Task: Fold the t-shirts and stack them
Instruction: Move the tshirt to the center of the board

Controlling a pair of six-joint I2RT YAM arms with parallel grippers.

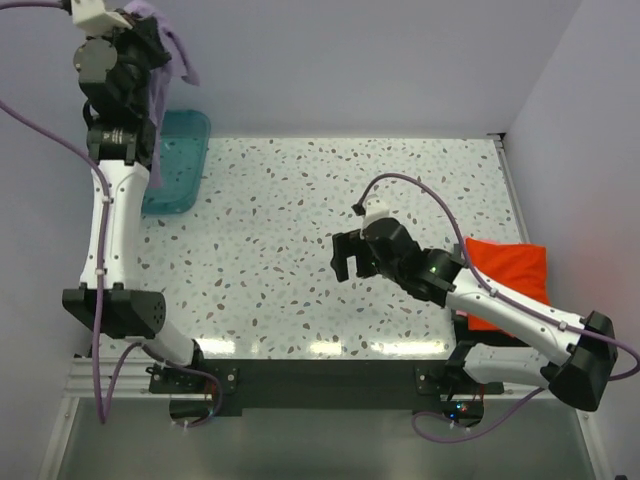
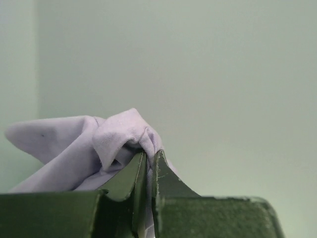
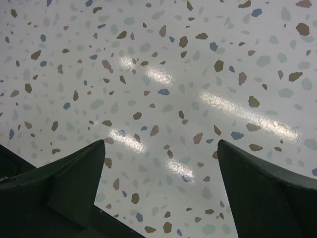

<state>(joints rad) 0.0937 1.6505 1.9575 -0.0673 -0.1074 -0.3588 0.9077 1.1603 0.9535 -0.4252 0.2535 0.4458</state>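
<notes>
**Left tool grips lavender tee; right tool waits open.** The left tool [image 1: 150,25] is seen clenched on a bunched fold of the lavender t-shirt [image 1: 178,50], held high at the far left corner of the tabletop [image 1: 300,230].

In the left wrist view, the left tool [image 2: 151,156] is shown with its two dark fingers [image 2: 133,178] pressed nearly together. A thin pinch of the lavender t-shirt [image 2: 84,144] is caught between them. The cloth is gathered in soft wrinkles over the fingertips and is spilled to the tool's left, against a plain pale wall.

From the grip, the garment is draped alongside the left arm [image 1: 110,220]. One end is hung to the tool's right, and the rest is trailed below it toward the teal tub [image 1: 180,150], which is set on the tabletop beneath the tool. Whether the cloth's lower end touches the tub cannot be told.

The right tool [image 1: 345,262] is held fully released over the middle of the tabletop, with nothing between its fingers. In the right wrist view, the right tool [image 3: 159,146] is shown with its fingers spread wide, and only the speckled tabletop [image 3: 148,74] is seen in the gap.

The orange-red t-shirt [image 1: 510,270] is laid folded in a rectangle well to the right of this tool, at the tabletop's right edge. It is partly covered by the right arm [image 1: 500,300].
</notes>
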